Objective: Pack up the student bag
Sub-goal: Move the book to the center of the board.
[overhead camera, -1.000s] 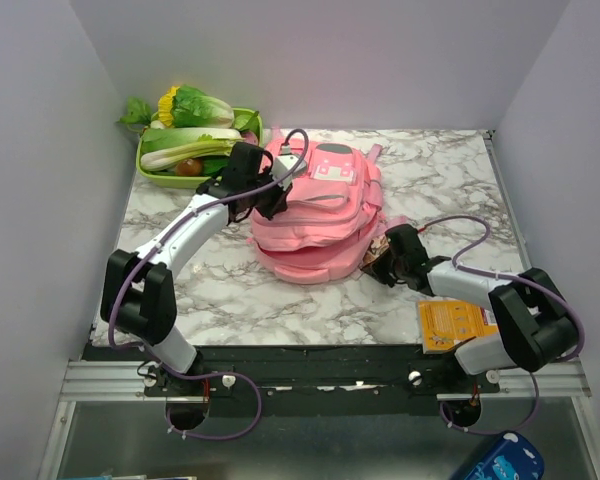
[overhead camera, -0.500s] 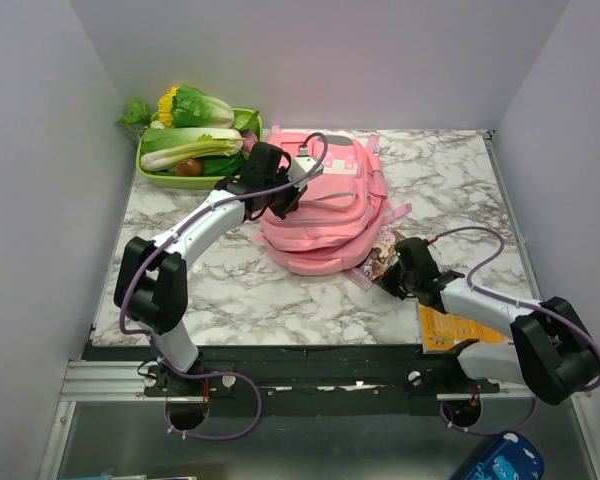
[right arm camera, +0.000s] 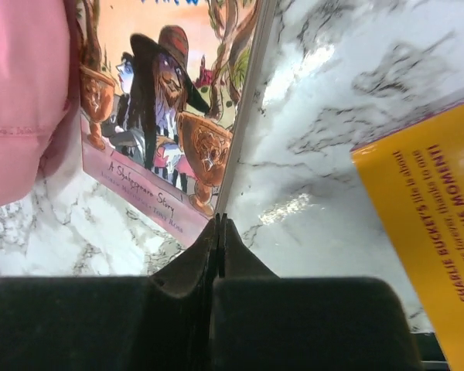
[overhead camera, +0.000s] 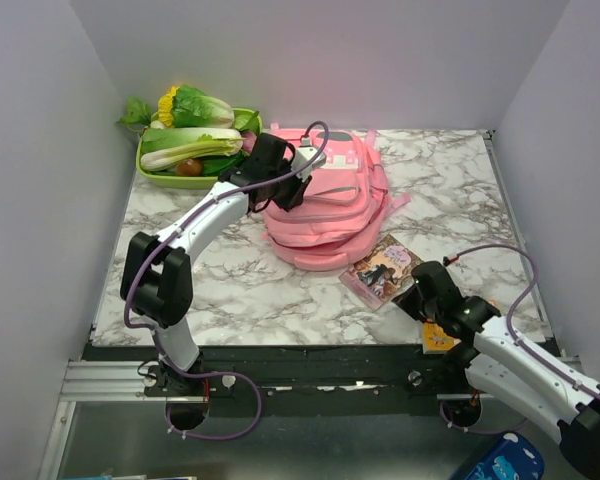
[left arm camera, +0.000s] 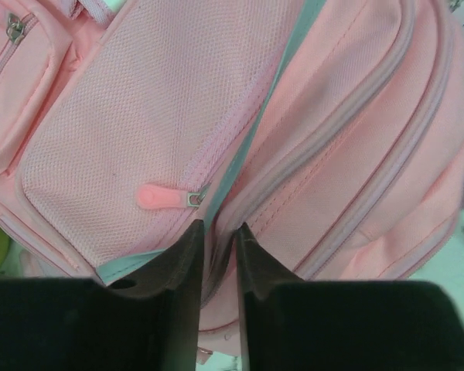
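Observation:
The student bag (overhead camera: pixel 330 205), a big soft pink backpack, lies flat at the back middle of the marble table (overhead camera: pixel 210 280). My left gripper (overhead camera: pixel 287 188) rests on the bag's left side. In the left wrist view its jaws (left arm camera: pixel 219 226) stand a narrow gap apart, astride a seam of the bag (left arm camera: pixel 348 131) beside a zip pull (left arm camera: pixel 158 197). A picture book (overhead camera: pixel 381 269) lies just off the bag's near right edge. My right gripper (overhead camera: pixel 416 290) is shut, empty, just off the book's near corner (right arm camera: pixel 220 220); the book's cover (right arm camera: pixel 158 100) shows figures in hats.
A green tray (overhead camera: pixel 148 172) of vegetables stands at the back left, close to the left arm. An orange book (overhead camera: pixel 436 337) lies at the table's near right edge, partly under the right arm, and shows in the right wrist view (right arm camera: pixel 437 224). Walls close in on three sides.
The right gripper shut and pulled back toward the near right, dragging the picture book out from against the bag. The left gripper shifted the bag back and right, then its jaws parted slightly.

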### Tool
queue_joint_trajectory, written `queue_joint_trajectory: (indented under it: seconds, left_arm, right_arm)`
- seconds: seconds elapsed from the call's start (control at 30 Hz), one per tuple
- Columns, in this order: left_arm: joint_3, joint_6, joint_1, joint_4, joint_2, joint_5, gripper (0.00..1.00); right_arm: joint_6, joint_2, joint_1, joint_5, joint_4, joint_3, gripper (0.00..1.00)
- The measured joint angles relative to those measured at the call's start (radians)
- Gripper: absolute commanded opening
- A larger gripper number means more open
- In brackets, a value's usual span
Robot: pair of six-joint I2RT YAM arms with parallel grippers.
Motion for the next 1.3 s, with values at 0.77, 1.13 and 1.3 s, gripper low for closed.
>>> queue_joint_trajectory:
  seconds: [0.77,1.13,1.3]
  left_arm:
    - [0.007,-0.072,-0.290,-0.118,0.093,0.355,0.47]
    - [0.241,-0.108,-0.307,-0.090,0.372,0.414,0.47]
    - [0.266,-0.126,-0.319,-0.037,0.396,0.407,0.47]
  right_arm:
    - [-0.003,0.265,-0.126,0.223,0.018,0.140,0.80]
    - [0.004,0.363,-0.132,0.216,0.119,0.142,0.68]
    - [-0.025,0.492,-0.132,0.206,0.149,0.204,0.50]
